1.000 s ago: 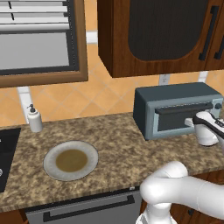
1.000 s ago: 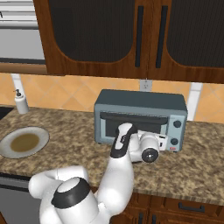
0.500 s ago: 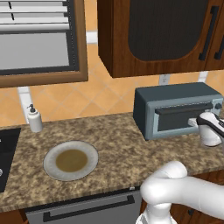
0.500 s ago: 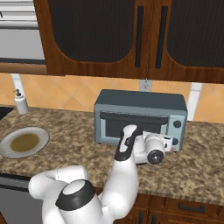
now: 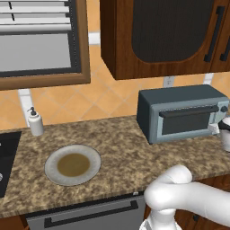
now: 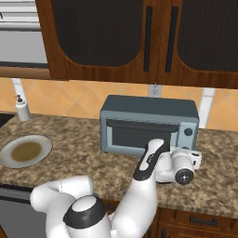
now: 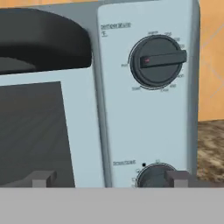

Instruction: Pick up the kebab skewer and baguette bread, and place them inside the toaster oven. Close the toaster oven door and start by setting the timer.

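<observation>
With our gripper (image 7: 109, 178) spread wide before the boxy blue-grey toaster oven (image 6: 148, 124), we should centre on its lower dark timer knob (image 7: 154, 175) before pinching and twisting.

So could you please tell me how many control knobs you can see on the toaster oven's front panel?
2, both on the toaster oven's right-hand panel: the upper knob near the top, and the lower knob directly beneath it, partly cut off at the hand view's bottom edge.
</observation>
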Controlling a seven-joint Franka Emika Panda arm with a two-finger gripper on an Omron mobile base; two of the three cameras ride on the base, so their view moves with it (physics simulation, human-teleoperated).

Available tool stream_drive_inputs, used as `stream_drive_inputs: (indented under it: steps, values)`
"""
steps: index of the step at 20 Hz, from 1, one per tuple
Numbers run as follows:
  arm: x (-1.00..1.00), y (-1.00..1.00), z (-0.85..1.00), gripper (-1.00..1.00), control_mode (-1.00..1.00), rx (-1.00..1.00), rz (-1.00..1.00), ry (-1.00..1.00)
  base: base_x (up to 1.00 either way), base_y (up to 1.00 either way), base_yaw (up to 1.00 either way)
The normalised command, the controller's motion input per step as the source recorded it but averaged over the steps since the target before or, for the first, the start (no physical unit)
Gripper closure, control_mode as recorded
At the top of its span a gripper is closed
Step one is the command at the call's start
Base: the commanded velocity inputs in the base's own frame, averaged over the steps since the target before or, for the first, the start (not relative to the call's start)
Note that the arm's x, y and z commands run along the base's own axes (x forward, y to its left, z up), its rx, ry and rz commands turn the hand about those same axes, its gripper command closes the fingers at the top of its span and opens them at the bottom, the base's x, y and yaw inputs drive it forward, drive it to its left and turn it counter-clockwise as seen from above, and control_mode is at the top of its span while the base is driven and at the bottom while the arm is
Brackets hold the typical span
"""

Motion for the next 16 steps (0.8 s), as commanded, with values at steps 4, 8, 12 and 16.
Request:
stream_drive_inputs:
  steps: [4, 8, 12, 16]
  values:
    - [-0.21, -0.73, 0.00, -1.00, -1.00, 0.00, 0.00, -0.02, 0.00, 0.00, 0.00]
    - [0.00, -0.10, 0.00, -1.00, -1.00, 0.00, 0.02, -0.01, 0.00, 0.00, 0.00]
    - [0.00, 0.00, 0.00, -1.00, -1.00, 0.00, 0.03, 0.00, 0.00, 0.00, 0.00]
    - [0.00, 0.16, -0.12, -1.00, -1.00, 0.00, 0.00, 0.00, 0.00, 0.00, 0.00]
